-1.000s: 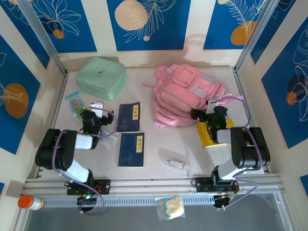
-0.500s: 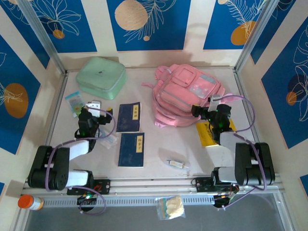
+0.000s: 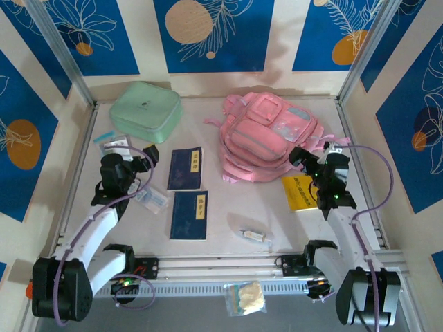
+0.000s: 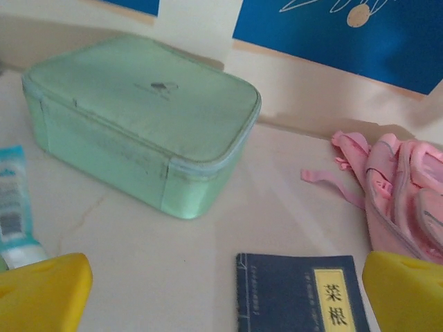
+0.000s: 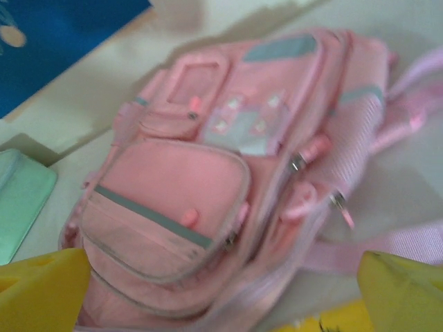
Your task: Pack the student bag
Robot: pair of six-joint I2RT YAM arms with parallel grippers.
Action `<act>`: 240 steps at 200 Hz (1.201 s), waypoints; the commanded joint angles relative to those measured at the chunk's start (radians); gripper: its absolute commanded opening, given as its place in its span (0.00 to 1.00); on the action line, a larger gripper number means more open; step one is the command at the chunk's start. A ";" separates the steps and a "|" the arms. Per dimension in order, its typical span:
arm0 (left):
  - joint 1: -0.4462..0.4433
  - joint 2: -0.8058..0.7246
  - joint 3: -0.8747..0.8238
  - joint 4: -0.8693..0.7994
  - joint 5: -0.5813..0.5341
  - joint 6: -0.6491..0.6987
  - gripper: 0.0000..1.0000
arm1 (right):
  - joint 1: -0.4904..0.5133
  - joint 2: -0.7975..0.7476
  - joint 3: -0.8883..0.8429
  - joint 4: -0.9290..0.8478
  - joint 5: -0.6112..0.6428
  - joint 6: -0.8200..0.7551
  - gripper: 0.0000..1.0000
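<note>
The student bag (image 3: pixel 266 135) is a large pink backpack lying flat at the back right, zips shut. In the right wrist view the student bag (image 5: pixel 228 187) lies just ahead of my right gripper (image 5: pixel 221 301), which is open with nothing between its yellow fingers (image 5: pixel 41 290). From above, my right gripper (image 3: pixel 305 158) hovers at the bag's near right edge. My left gripper (image 3: pixel 135 164) is open on the left side. Through the left wrist camera, my left gripper (image 4: pixel 221 304) has bare table and a blue book (image 4: pixel 297 294) between its fingers, with the bag's edge (image 4: pixel 408 194) at right.
A mint-green zip case (image 3: pixel 145 111) stands at the back left. Two blue books (image 3: pixel 185 168) (image 3: pixel 189 214) lie mid-table. A yellow book (image 3: pixel 299 192) lies under the right arm. Small packets (image 3: pixel 111 142) (image 3: pixel 151 199) and a small item (image 3: pixel 255 235) lie around.
Both arms have stretched out from folded poses. The left gripper shifted slightly left. The right gripper rose and moved slightly right, still at the bag's near right edge. Both stayed open.
</note>
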 commanded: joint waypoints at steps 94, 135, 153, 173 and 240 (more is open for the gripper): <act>-0.090 -0.152 0.016 -0.322 0.241 -0.307 0.99 | 0.317 0.028 0.102 -0.486 -0.165 0.278 0.99; -0.272 -0.144 0.001 -0.304 0.176 -0.312 1.00 | 0.374 0.135 0.160 -0.521 -0.186 0.357 0.99; -0.349 -0.127 0.006 -0.285 0.129 -0.306 0.99 | 0.376 0.185 0.177 -0.512 -0.189 0.382 0.99; -0.400 -0.089 0.005 -0.236 0.107 -0.325 1.00 | 0.357 0.234 0.199 -0.501 -0.178 0.426 0.99; -0.576 0.128 0.089 -0.107 0.046 -0.320 0.99 | 0.283 0.469 0.321 -0.368 -0.150 0.506 0.89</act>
